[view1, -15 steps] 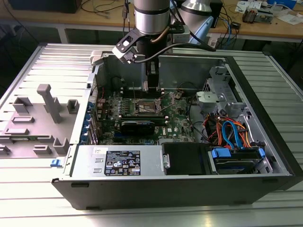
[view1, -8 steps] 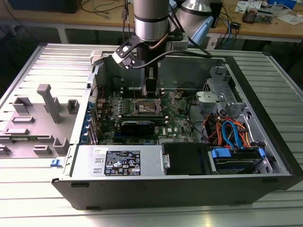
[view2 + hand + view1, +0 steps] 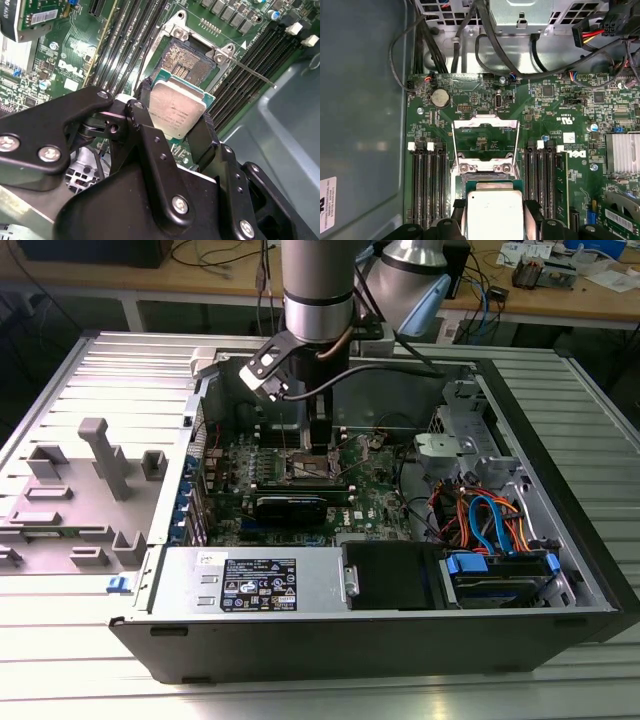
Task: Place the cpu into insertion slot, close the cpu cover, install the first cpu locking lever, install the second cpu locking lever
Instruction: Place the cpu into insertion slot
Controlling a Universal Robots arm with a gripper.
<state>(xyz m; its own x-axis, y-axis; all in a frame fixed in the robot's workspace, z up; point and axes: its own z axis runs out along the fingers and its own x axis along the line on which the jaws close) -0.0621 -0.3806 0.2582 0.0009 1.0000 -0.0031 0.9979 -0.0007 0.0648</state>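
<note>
The jaws are clamped on the cpu (image 3: pixel 176 107) by two opposite edges, holding it over the near edge of the open insertion slot (image 3: pixel 187 61), not yet seated. The cpu cover (image 3: pixel 485 121) stands swung open. In the exterior view, a grey fixture (image 3: pixel 80 490) lies at nine o'clock from the computer case (image 3: pixel 350 650).

Soft, even light falls from overhead. In the exterior view the ribbed metal table (image 3: pixel 60 660) shines pale, with washed-out glare along its front edge. The inside of the computer case (image 3: pixel 330 640) is dimmer, and the motherboard (image 3: pixel 375 495) lies in the arm's shadow. In both wrist views the cpu (image 3: pixel 176 107) (image 3: pixel 493 215) lid gives off a whitish sheen. In the first wrist view the grey case wall (image 3: pixel 365 100) carries faint, smeared reflections, and the heatsink (image 3: pixel 622 152) glares bright.
</note>
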